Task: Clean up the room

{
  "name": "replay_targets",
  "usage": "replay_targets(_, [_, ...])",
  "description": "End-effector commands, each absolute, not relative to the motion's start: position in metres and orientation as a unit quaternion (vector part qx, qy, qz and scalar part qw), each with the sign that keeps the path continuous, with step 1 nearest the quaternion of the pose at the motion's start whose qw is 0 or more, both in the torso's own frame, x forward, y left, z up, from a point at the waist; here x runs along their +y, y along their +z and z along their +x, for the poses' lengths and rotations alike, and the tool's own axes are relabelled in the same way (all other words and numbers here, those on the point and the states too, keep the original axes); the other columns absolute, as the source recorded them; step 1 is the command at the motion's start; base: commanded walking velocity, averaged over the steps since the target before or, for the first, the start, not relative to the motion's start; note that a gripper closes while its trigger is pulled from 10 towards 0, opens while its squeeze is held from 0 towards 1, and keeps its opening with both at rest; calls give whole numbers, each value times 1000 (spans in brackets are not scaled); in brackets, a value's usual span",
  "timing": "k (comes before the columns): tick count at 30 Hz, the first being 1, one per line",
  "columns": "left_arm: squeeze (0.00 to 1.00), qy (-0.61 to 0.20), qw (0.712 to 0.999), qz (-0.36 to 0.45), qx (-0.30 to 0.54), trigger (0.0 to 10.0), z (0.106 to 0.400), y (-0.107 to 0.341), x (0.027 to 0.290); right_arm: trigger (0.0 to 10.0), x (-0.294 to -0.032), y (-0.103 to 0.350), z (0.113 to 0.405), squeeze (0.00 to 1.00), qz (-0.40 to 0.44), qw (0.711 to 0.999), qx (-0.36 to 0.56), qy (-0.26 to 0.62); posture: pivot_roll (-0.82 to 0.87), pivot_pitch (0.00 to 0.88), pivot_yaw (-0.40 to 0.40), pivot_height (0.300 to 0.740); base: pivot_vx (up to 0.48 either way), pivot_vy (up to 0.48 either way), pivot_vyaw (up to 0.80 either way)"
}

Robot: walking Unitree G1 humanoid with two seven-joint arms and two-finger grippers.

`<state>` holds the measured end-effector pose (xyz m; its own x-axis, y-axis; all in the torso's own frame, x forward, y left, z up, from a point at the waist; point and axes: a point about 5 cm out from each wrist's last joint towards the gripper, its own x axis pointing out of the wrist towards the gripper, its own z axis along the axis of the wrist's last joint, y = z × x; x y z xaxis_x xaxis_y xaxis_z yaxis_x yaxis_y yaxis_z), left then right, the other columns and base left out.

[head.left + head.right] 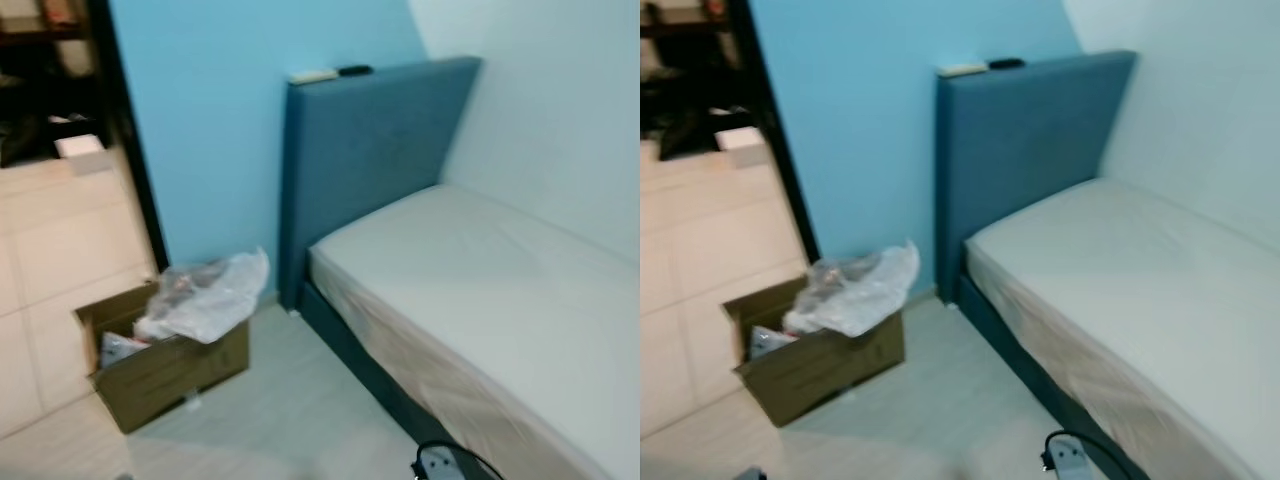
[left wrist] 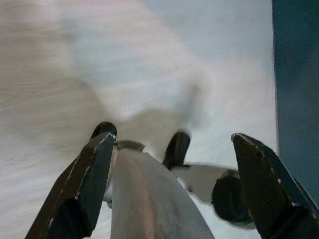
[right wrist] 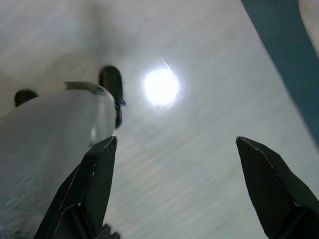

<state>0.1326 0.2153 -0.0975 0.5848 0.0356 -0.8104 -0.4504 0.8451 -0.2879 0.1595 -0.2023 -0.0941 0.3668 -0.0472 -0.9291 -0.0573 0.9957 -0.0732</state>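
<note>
I see the cardboard box (image 1: 165, 365) stuffed with a plastic bag (image 1: 205, 295) on the floor ahead to my left, beside the bed (image 1: 480, 290), nearer my left tool (image 2: 169, 184), both tools (image 3: 174, 184) hanging spread and empty.

One bed (image 1: 500, 290), one cardboard box (image 1: 165, 365), one plastic bag (image 1: 205, 295)

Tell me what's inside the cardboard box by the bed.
A crumpled clear plastic bag spills out of the cardboard box, with some unclear items beside it. Whatever lies beneath them is hidden.
</note>
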Motion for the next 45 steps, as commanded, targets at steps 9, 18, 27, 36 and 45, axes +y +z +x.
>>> replay_targets(9, [0,42,879,-175,442,10000,170,-87,197,10000,-208,-86,176,0,-20,850,526,-38,-74,0,-5,735,-233,0,-503])
replay_targets(18, [0,4,881,-139,453,10000,180,-86,176,10000,-209,-84,179,0,-14,855,517,-45,-77,0,-4,735,0,-145,0])
replay_targets(27, [0,16,871,-149,468,10000,165,-93,174,10000,-196,-88,176,0,-43,850,525,0,-68,0,-22,735,0,-465,0])
replay_targets(36, [0,14,861,-138,489,10000,149,-99,178,10000,-200,-89,173,0,-23,850,525,-15,-88,0,-5,735,0,-471,0])
replay_targets(45, [0,-4,870,-133,474,10000,166,-92,173,10000,-204,-87,175,0,-44,848,528,-4,-96,0,-8,735,0,-477,-254])
